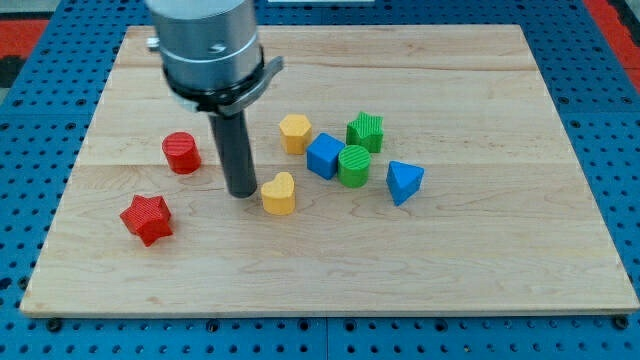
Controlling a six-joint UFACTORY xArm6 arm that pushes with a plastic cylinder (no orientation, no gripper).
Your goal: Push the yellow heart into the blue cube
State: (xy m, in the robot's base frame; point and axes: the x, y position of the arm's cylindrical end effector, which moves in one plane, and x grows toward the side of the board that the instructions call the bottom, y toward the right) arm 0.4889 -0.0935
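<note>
The yellow heart (279, 193) lies near the middle of the wooden board. The blue cube (324, 156) sits up and to the right of it, a small gap apart. My tip (242, 191) rests on the board just left of the yellow heart, close to it or touching it. The rod rises from there to the arm's grey body at the view's top.
A yellow hexagon-like block (295, 132) stands left of the blue cube. A green star-like block (366, 131) and a green cylinder (354, 165) touch the cube's right side. A blue triangle (403, 182) lies further right. A red cylinder (181, 152) and a red star (147, 218) lie left.
</note>
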